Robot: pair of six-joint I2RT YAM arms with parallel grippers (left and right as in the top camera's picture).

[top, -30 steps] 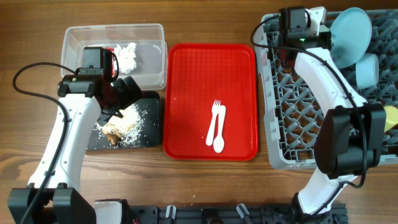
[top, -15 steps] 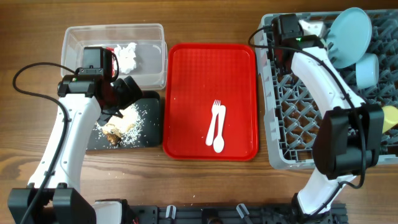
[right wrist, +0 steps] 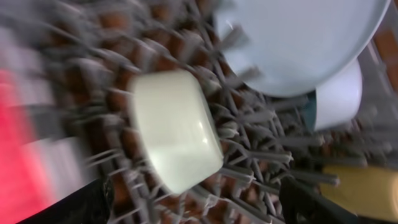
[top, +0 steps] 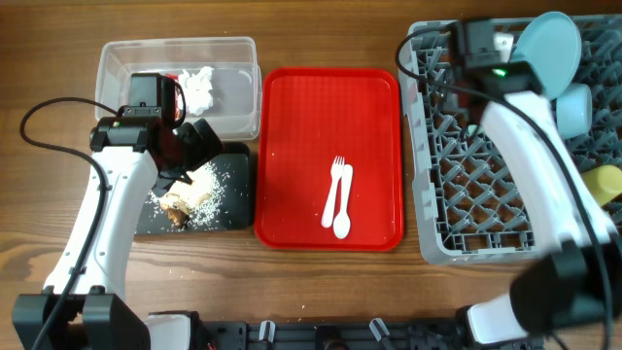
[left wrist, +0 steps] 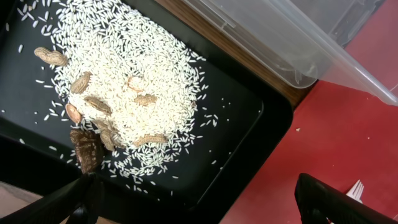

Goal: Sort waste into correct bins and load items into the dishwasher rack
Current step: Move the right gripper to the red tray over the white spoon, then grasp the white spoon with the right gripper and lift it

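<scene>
Right pincer [right wrist: 196,202] now farther right above dishwasher rack [top: 439,226], agape, empty; left pincer [left wrist: 199,200] still above scrap tray.

Tub [top: 238,87] far-left corner, scrap tray [top: 243,156] before it — flat tray [top: 292,146] centre, fork [top: 333,194], spoon [top: 344,199] on it — rack [top: 457,214] right edge.

Robot lab tabletop [top: 58,29], dishwasher rack [top: 457,194]
</scene>
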